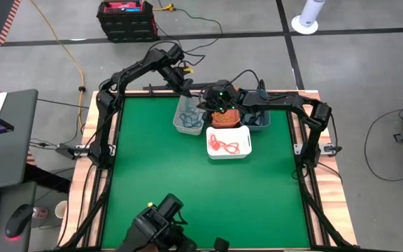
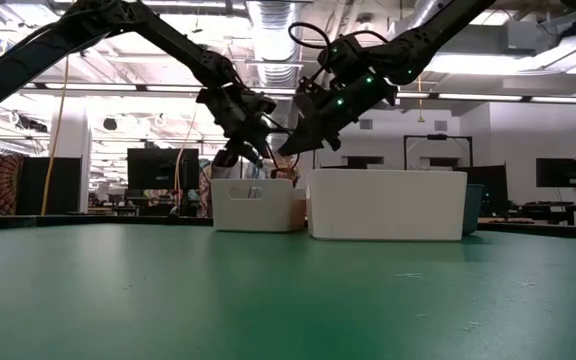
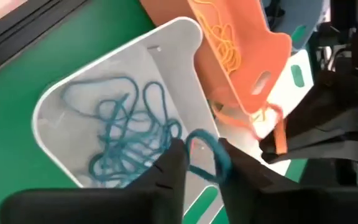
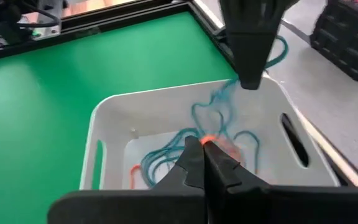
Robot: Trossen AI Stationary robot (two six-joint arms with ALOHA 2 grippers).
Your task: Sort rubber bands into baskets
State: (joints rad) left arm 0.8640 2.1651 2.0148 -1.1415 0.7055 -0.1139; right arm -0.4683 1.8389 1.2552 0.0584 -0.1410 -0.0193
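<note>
Four baskets stand at the table's far middle: light grey [image 1: 188, 117] with several teal bands [image 3: 123, 140], coral-orange [image 1: 224, 119] with yellow bands [image 3: 219, 34], dark slate-blue [image 1: 257, 120], and white [image 1: 228, 142] with red bands [image 1: 222, 145]. My left gripper [image 3: 204, 158] is above the grey basket's far edge, slightly open with a teal band [image 3: 211, 149] at its fingertips. My right gripper [image 4: 202, 144] is beside it over the grey basket, shut on a red-orange band [image 4: 207, 141]. Both show above the baskets in the low view: left [image 2: 255, 152], right [image 2: 286, 148]. My left gripper has a teal band loop [image 3: 194, 138] between its two fingertips, fingers slanting down from the far left. The band hangs slack below the tips [image 4: 229, 93], clear of the basket. My right gripper pinches a red-orange band [image 4: 211, 144] at its fingertips, slanting down from the right. A short piece of it [image 3: 279, 132] hangs below the fingers, above the grey basket.
The two grippers stand close together over the grey basket. The green mat [image 1: 187, 189] lies open toward the near edge. A camera mount [image 1: 161, 222] stands at the near edge, and a black frame [image 1: 114, 140] borders the table.
</note>
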